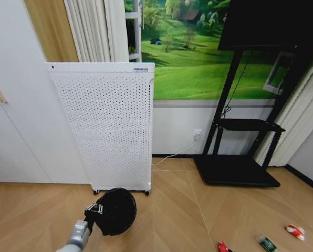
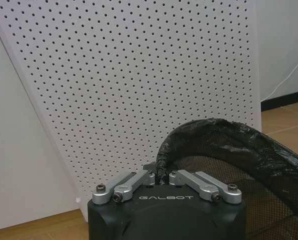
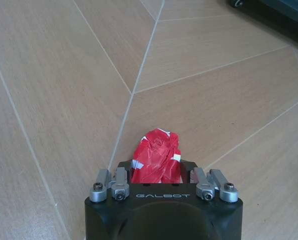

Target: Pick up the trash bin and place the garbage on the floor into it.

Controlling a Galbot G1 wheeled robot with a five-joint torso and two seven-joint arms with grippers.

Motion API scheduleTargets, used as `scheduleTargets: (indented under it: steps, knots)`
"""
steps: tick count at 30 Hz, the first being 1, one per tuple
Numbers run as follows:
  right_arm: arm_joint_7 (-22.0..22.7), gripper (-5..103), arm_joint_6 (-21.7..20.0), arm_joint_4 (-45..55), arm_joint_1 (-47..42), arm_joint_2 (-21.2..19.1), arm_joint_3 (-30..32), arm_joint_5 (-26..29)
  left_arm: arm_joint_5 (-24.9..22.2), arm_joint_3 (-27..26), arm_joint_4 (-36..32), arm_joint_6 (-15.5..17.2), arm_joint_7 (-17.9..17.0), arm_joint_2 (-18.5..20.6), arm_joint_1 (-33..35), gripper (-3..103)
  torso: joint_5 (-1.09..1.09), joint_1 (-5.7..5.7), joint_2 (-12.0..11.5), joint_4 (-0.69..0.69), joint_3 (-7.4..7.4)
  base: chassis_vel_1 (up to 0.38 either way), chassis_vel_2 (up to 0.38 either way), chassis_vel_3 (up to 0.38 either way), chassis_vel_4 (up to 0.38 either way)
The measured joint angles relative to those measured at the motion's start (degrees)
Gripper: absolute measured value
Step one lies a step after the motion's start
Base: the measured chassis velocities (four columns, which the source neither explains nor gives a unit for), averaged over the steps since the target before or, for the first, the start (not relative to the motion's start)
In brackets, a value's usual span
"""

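The trash bin (image 1: 116, 211) is a small round black mesh basket with a black liner, held off the floor in front of the white perforated appliance. My left gripper (image 1: 93, 212) is shut on its rim. In the left wrist view the fingers (image 2: 161, 175) pinch the lined rim of the bin (image 2: 229, 160). My right gripper (image 3: 156, 167) is shut on a crushed red-and-white piece of garbage (image 3: 156, 157) above the wood floor. A red piece (image 1: 222, 246), a green wrapper (image 1: 267, 243) and a red-and-white piece (image 1: 295, 231) show at the lower right.
The tall white perforated appliance (image 1: 109, 126) on castors stands against the wall behind the bin. A black TV stand (image 1: 235, 170) fills the right, its base on the floor. White cabinets (image 1: 20, 131) line the left. A cable (image 1: 177, 152) runs to a wall socket.
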Motion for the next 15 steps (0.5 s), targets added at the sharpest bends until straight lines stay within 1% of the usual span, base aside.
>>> scheduleTargets:
  steps: [4,6,8,9,11,12,13,15]
  knots:
    - [0.0,49,-0.1,2.2,-1.1,-0.8,1.5,1.3,0.1,0.0,-0.1,0.0,0.0,0.0,-0.2,6,0.02,0.01,0.0,-0.03,0.01,0.0,0.0,0.0,0.0]
    - [0.1,49,-0.4,5.4,-2.3,-1.7,3.4,2.6,0.1,0.4,-0.1,0.0,0.0,-0.1,-0.7,6,-0.04,0.01,0.0,0.0,0.0,0.0,0.0,0.0,0.0]
    - [0.1,49,-0.5,6.6,-2.9,-2.0,4.1,3.0,0.1,0.7,-0.1,0.0,0.0,-0.1,-1.0,6,-0.03,0.01,0.0,0.0,0.0,0.0,0.0,0.0,0.0]
    - [0.4,49,-0.8,9.2,-4.1,-2.7,5.8,4.1,0.1,1.3,0.0,0.0,0.0,-0.2,-1.7,6,-0.02,0.01,0.0,-0.01,0.01,0.0,0.0,0.0,0.0]
    - [0.6,49,-1.0,10.7,-4.9,-3.1,6.8,4.8,0.1,1.9,0.0,0.1,0.0,-0.2,-2.1,6,-0.03,0.01,0.0,-0.01,0.0,0.0,0.0,0.0,0.0]
    - [0.9,49,-1.3,13.5,-6.7,-3.8,9.0,5.9,0.0,2.7,0.2,0.3,-0.1,-0.3,-2.9,6,-0.05,0.02,0.0,-0.01,0.01,0.0,0.0,0.0,0.0]
    - [0.9,49,-1.3,13.5,-6.7,-3.8,9.0,5.9,0.0,2.7,0.2,0.3,-0.1,-0.3,-2.9,6,-0.05,0.02,0.0,-0.01,0.01,0.0,0.0,0.0,0.0]
    - [1.2,48,-1.3,18.1,-9.9,-4.8,11.8,7.1,-0.1,4.2,0.6,0.5,-0.1,-0.3,-4.2,6,-0.04,0.01,0.0,0.0,0.0,0.0,0.0,0.0,0.0]
